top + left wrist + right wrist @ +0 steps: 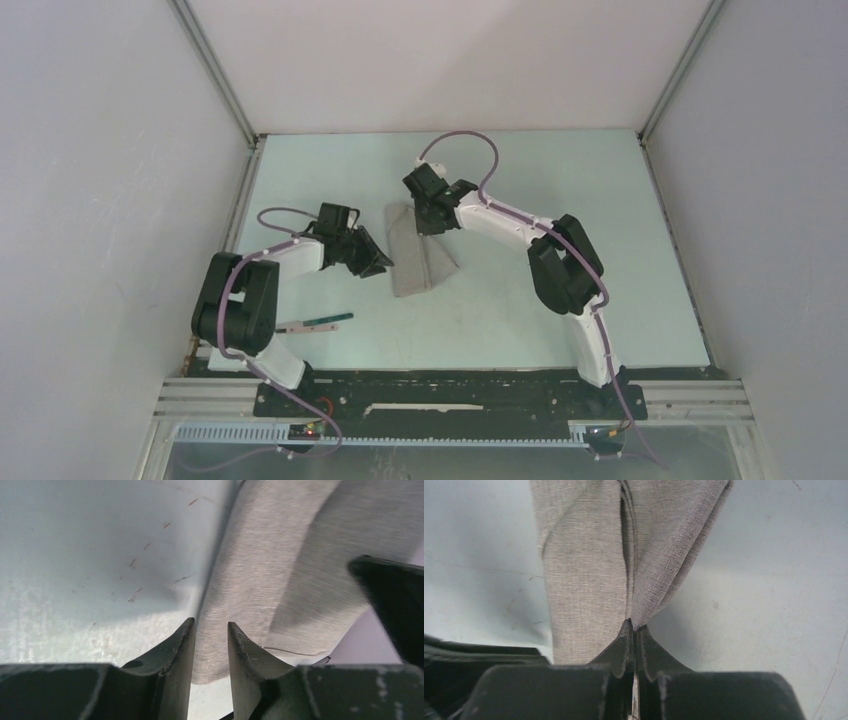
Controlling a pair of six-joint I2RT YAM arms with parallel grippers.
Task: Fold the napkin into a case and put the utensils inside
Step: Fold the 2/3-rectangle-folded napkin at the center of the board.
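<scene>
The light grey napkin (415, 262) lies partly folded in the middle of the table, one flap raised. My right gripper (432, 222) is at its far end. In the right wrist view it (634, 625) is shut on a pinched fold of the napkin (584, 580), which is lifted off the table. My left gripper (380, 262) is at the napkin's left edge. In the left wrist view it (211, 625) stands narrowly open, with the napkin's edge (280, 565) showing between and beyond the fingers. A utensil with a dark green handle (320, 322) lies near the left arm. The silver fork is out of view.
The pale green table (560, 200) is closed in by white walls on the left, back and right. The arm bases sit on a black rail (450, 395) at the near edge. A dark shape (395, 605) shows at the right edge of the left wrist view.
</scene>
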